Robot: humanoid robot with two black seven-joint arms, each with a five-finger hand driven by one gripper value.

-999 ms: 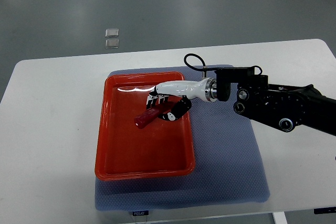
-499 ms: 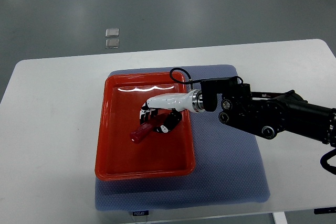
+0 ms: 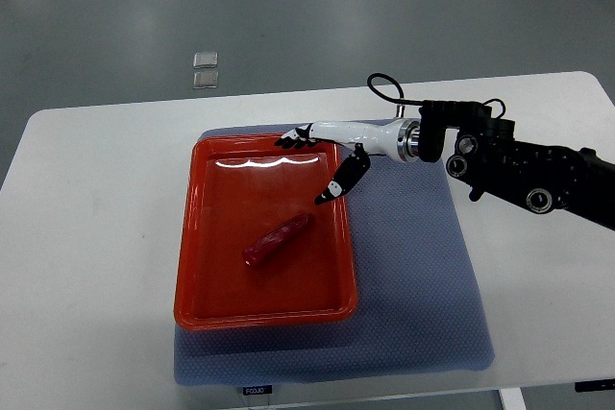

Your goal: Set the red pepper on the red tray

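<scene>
The red pepper (image 3: 278,240) is seen lying released at frame ctr in the red tray (image 3: 192,237), w/ the right hand (image 3: 322,156) spread empty above, task seemingly done.

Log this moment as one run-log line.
right hand: open, holding nothing, over tray's far-right rim | red pepper: lying in red tray | left arm: out of view

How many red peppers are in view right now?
1. The red pepper lies inside the red tray, left of centre, apart from the open right hand. None appear hidden.
</scene>
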